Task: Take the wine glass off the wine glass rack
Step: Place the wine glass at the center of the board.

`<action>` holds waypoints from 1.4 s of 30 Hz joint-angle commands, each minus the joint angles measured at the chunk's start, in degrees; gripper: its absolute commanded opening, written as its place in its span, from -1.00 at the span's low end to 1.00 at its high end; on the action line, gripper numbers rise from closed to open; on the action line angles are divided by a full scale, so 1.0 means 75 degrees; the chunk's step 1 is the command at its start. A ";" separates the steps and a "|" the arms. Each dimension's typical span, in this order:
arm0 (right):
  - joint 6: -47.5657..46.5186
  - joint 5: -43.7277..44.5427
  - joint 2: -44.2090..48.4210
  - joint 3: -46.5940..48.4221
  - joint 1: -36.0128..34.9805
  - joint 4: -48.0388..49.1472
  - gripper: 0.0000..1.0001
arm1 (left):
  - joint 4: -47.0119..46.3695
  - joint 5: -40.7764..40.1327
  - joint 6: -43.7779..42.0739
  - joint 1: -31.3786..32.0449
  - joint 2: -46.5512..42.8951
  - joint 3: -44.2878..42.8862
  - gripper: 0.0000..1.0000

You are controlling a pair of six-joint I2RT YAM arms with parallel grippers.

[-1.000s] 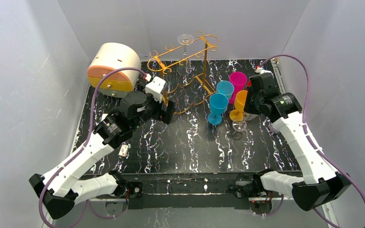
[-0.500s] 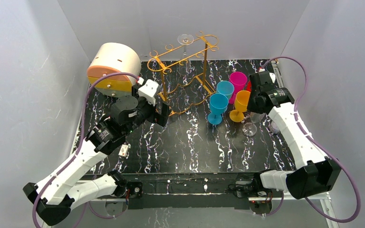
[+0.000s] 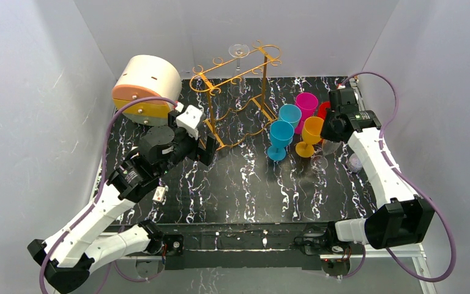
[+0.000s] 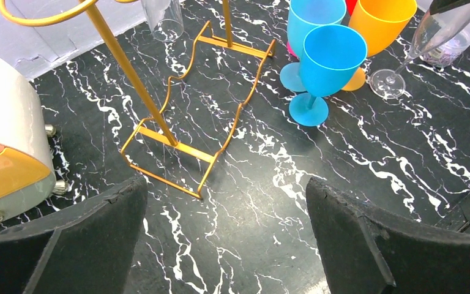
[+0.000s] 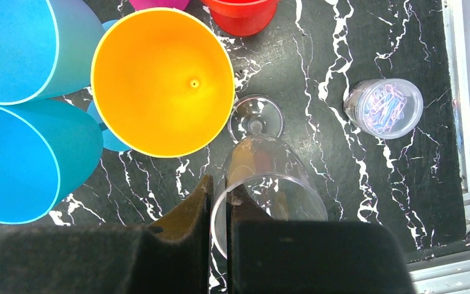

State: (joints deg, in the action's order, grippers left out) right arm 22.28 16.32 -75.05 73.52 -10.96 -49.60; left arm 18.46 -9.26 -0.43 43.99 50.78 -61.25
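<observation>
A clear wine glass (image 5: 269,177) is pinched at its rim by my right gripper (image 5: 220,187), one finger inside the bowl and one outside. It leans, with its foot (image 4: 387,82) low by the tabletop just right of the orange goblet (image 3: 309,135). The golden wire wine glass rack (image 3: 264,79) stands at the back centre. A second clear glass (image 4: 162,15) hangs upside down from its top rails, foot (image 3: 238,50) uppermost. My left gripper (image 3: 211,149) is open and holds nothing, just in front of the rack's near legs (image 4: 131,73).
Two blue goblets (image 3: 281,138), a magenta one (image 3: 306,104) and a red cup (image 5: 242,12) crowd round the held glass. A clear jar of paper clips (image 5: 384,108) sits near the right edge. The cream-and-orange drawer box (image 3: 145,89) stands back left.
My right arm has carried the clear glass to the right, and it now leans less. My left gripper has drawn back a little to the left, still open.
</observation>
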 commanded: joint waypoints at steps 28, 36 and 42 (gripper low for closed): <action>-0.0552 -0.1586 0.0138 0.0608 -0.1069 -0.0284 -0.97 | 0.0314 -0.0628 0.0328 -0.0023 -0.0055 -0.0275 0.97; -0.0292 -0.1552 -0.0012 0.0242 -0.1223 0.0104 -0.97 | 0.0617 -0.0908 0.0268 -0.0029 -0.0011 -0.0323 0.97; -0.0323 -0.1643 -0.0301 0.0450 -0.1240 0.0137 -0.97 | 0.0699 -0.0895 0.0241 -0.0028 0.0018 -0.0337 0.97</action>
State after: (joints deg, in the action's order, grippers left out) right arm 19.62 3.90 -75.85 75.48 -20.01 -50.72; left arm 22.26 -14.63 1.32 43.99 51.29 -62.04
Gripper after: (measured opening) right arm 0.143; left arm 0.983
